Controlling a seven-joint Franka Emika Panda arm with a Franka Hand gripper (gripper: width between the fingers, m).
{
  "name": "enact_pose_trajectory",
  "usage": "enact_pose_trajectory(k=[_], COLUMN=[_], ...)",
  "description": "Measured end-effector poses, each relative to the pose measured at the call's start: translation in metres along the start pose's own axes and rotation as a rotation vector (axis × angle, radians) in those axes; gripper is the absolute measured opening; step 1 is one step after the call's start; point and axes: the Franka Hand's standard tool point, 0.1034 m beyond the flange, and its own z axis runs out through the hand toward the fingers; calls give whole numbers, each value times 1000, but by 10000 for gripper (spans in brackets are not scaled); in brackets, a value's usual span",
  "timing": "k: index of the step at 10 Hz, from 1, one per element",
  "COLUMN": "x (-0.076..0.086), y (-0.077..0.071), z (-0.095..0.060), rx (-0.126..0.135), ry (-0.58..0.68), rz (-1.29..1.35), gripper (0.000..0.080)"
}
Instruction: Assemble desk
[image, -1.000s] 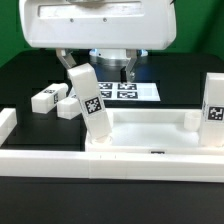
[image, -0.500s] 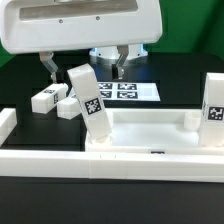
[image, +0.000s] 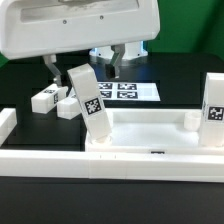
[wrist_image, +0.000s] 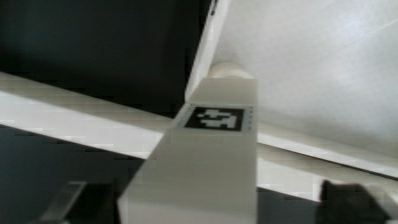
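The desk panel (image: 150, 128) lies white and rimmed against the front bar. One white leg (image: 88, 104) with a square tag stands tilted in the panel's corner socket on the exterior view's left. My gripper (image: 83, 64) hangs just above it, open, one finger on each side of the leg's top. In the wrist view the leg (wrist_image: 199, 160) runs up between the dark fingers (wrist_image: 356, 196) with a gap on both sides. A second leg (image: 213, 108) stands upright at the panel's corner on the exterior view's right.
Two loose legs (image: 45, 97) (image: 67, 106) lie on the black table at the exterior view's left. The marker board (image: 122, 90) lies flat behind the panel. A low white border bar (image: 50, 162) runs along the front, with another (image: 8, 122) at the left.
The hand has shifted toward the exterior view's left and now straddles the tilted leg's top. Its fingers have come slightly closer together. The leg has not moved.
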Motion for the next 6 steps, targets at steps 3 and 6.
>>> enact_pose_trajectory(k=[3,6], x=[1,1], y=[0,0], z=[0,0], rx=[-1,0], ry=[3,2], rz=[0,37], gripper=[293,293])
